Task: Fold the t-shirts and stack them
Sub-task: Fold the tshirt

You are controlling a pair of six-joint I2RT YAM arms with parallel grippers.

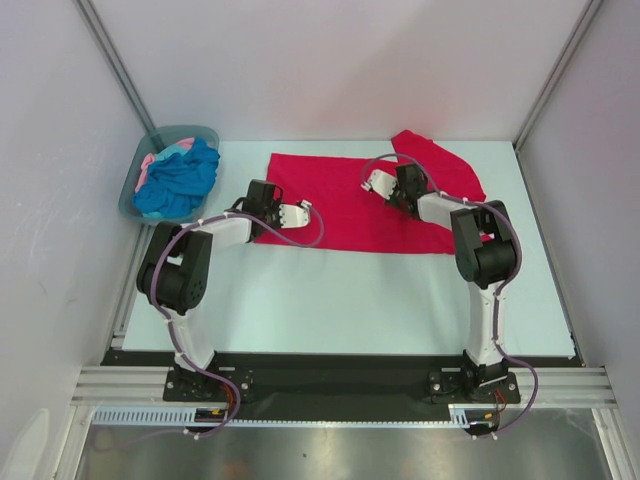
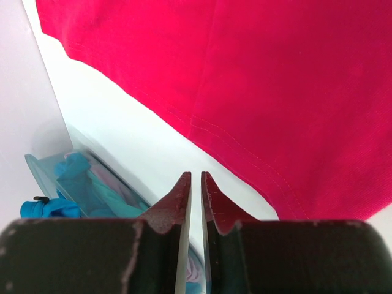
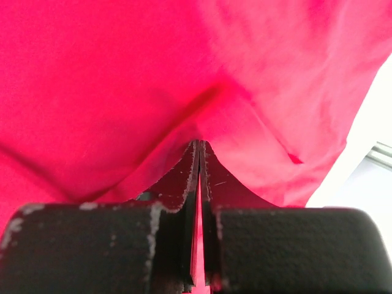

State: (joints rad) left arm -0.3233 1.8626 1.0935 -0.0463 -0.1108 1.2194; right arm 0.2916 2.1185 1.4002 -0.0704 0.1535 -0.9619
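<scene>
A large crimson-red t-shirt [image 1: 345,205] lies spread across the back middle of the table, its right part bunched up toward the back. My right gripper [image 1: 370,183] [image 3: 199,142] is shut on a fold of this red t-shirt [image 3: 122,79], and red cloth shows between its fingers. My left gripper [image 1: 303,210] [image 2: 196,174] hovers by the shirt's left hem [image 2: 245,153], its jaws only a narrow slit apart with nothing in them. A turquoise-blue t-shirt [image 1: 180,180] [image 2: 73,177] and a pale pink t-shirt [image 1: 150,160] lie crumpled in the tub.
The grey-teal plastic tub [image 1: 185,130] [image 2: 37,168] stands at the back left corner against the wall. White walls and metal posts close in the table on three sides. White table [image 1: 340,300] lies bare between the shirt and the arm bases.
</scene>
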